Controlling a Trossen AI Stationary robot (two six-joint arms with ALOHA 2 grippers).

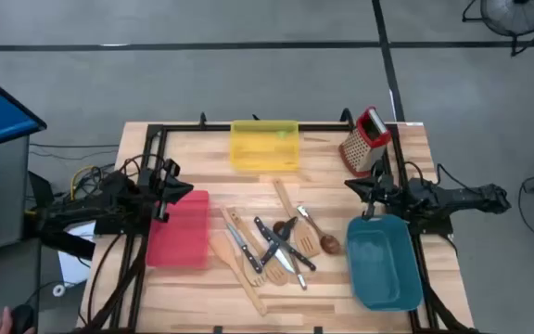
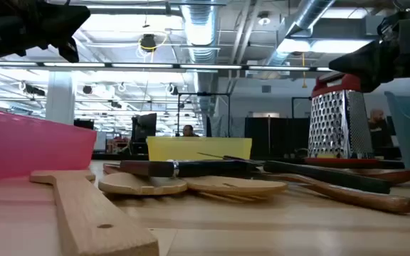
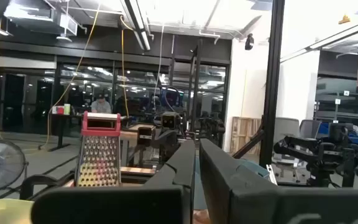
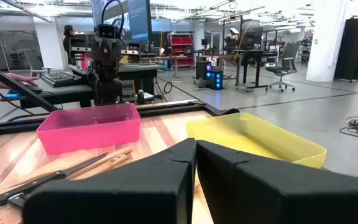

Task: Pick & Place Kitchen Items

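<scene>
Several kitchen items lie in a loose heap at the table's middle: pale wooden spatulas (image 1: 248,274), black-handled knives (image 1: 281,243) and a dark wooden spoon (image 1: 318,234). In the low view they lie flat on the wood, with a spatula (image 2: 91,213) nearest, a knife (image 2: 184,168) behind it and the dark spoon (image 2: 354,193) at the right. My left gripper (image 1: 185,192) hangs shut and empty above the far end of the red bin (image 1: 179,232). My right gripper (image 1: 349,186) hangs shut and empty above the table, beyond the teal bin's (image 1: 385,260) far end. Each wrist view shows its own fingers together, left (image 3: 196,163) and right (image 4: 196,155).
A yellow bin (image 1: 265,146) stands at the table's far edge. A red-topped metal box grater (image 1: 366,141) stands at the far right. The red bin is left of the heap and the teal bin right of it. A person's hand (image 4: 5,78) shows beyond the table in the right wrist view.
</scene>
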